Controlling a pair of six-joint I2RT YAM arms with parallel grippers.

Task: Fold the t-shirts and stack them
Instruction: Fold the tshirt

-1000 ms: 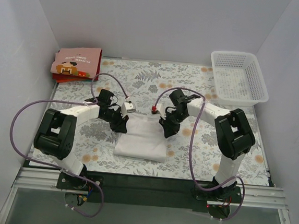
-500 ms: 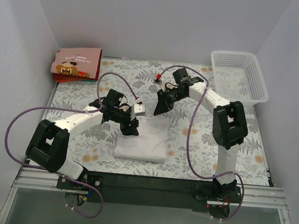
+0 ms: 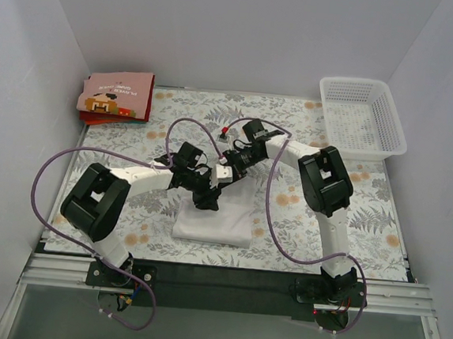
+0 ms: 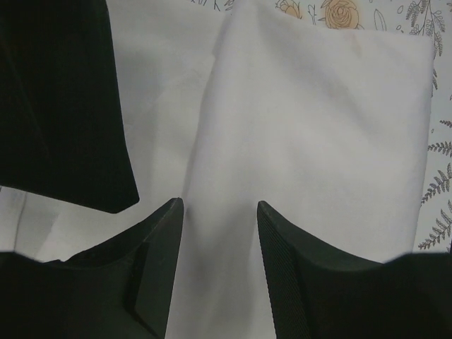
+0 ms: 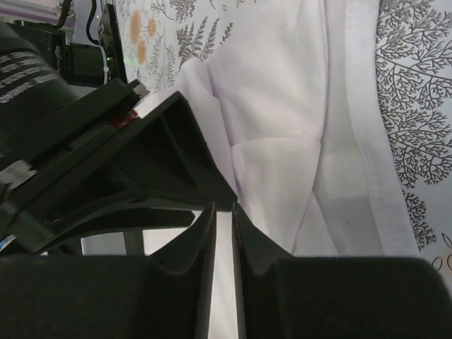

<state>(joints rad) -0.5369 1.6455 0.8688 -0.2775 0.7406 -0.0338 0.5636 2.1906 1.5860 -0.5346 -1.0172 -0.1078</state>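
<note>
white t-shirt (image 3: 226, 223) lies folded into a rectangle by the near edge of the table (image 3: 325, 226), abt mid-width, layered folds showing. left gripper (image 4: 219, 205) sits over the shirt's far part, jaws spread apart w/ cloth showing in the gap; can't tell if the tips touch it. right gripper (image 5: 222, 210) is just beside it at the shirt's far edge, jaws drawn almost together, only a thin white slit btwn them; can't tell if cloth's nipped. pink t-shirt (image 3: 118, 94) lies on red t-shirt (image 3: 96, 118) in the far left corner. basket (image 3: 355, 151) is in the far right corner.

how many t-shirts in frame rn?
3: white t-shirt at centre; pink printed t-shirt folded in the far-left corner, lying on a red t-shirt. More could be hidden under that pile.
</note>
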